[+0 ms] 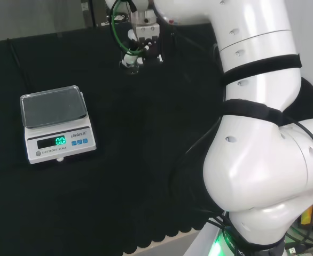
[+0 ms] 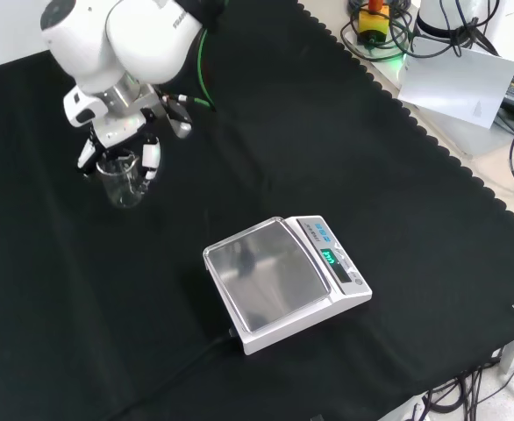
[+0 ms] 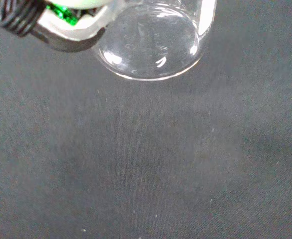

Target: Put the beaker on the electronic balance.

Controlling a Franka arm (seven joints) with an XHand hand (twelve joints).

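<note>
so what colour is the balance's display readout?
Green digits on the electronic balance; clearest in the head view.

A clear glass beaker (image 2: 124, 182) is held in the gripper above the cloth at the upper left of the front view, well apart from the white balance (image 2: 285, 281) with its bare steel pan near the centre.

**Beaker in the hand, well apart from the balance**

In the front view, the hand (image 2: 117, 132) is at the upper left, its fingers (image 2: 151, 156) down around the beaker (image 2: 123, 180). The electronic balance (image 2: 285, 279) sits on the cloth (image 2: 397, 219) lower and to the right, well apart. In the head view, the balance is at the left and the hand farther off, to its right.
</note>
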